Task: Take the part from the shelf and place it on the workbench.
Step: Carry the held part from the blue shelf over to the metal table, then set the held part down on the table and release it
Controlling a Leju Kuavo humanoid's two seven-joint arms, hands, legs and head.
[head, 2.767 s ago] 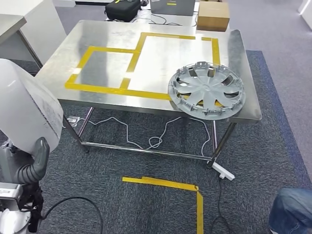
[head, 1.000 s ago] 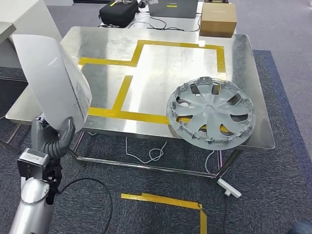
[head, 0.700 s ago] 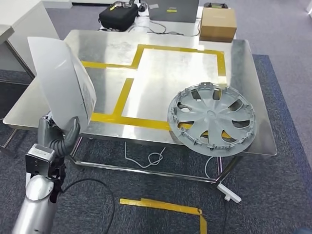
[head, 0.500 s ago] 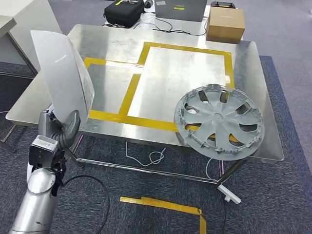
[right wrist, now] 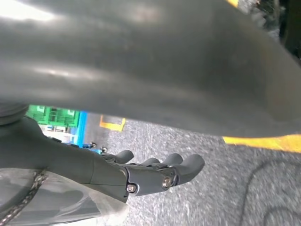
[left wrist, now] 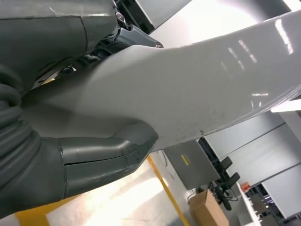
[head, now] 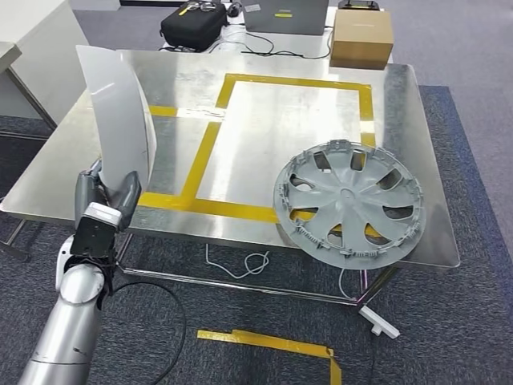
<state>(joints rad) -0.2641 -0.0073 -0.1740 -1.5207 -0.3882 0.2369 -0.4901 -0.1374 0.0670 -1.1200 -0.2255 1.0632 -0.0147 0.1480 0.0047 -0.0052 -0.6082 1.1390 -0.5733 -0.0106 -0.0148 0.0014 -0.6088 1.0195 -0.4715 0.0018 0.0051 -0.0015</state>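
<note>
Steel workbench (head: 387,96) w/ yellow tape lines fills most of the head view; everything below is placed relative to it.

Left hand (head: 106,200), at the bench's near-left edge, grips the part (head: 118,120), a curved white panel, by its lower end. The panel stands roughly upright, rising from the hand over the bench's left portion, above the smaller taped rectangle; can't tell if it touches the surface. In the left wrist view the thick grey thumb (left wrist: 106,153) presses flat against one face of the part (left wrist: 199,89), w/ the darker fingers on the opposite face, so the panel is pinched between them. The silver left arm (head: 66,321) comes up from below the bench's front edge.

Right hand (right wrist: 156,174): seen in the right wrist view, fingers stretched out straight, close side by side, nothing in them, above grey carpet w/ yellow tape. Can't place it relative to the bench.

On the bench's near-right part lies a grey wheel cover (head: 349,199), flat, overlapping the corner of the larger taped rectangle, well apart from the part.

Beyond the bench's far edge: a cardboard box (head: 361,36), a black bag (head: 193,22). Under the bench, a white cable (head: 248,263) on the carpet.
</note>
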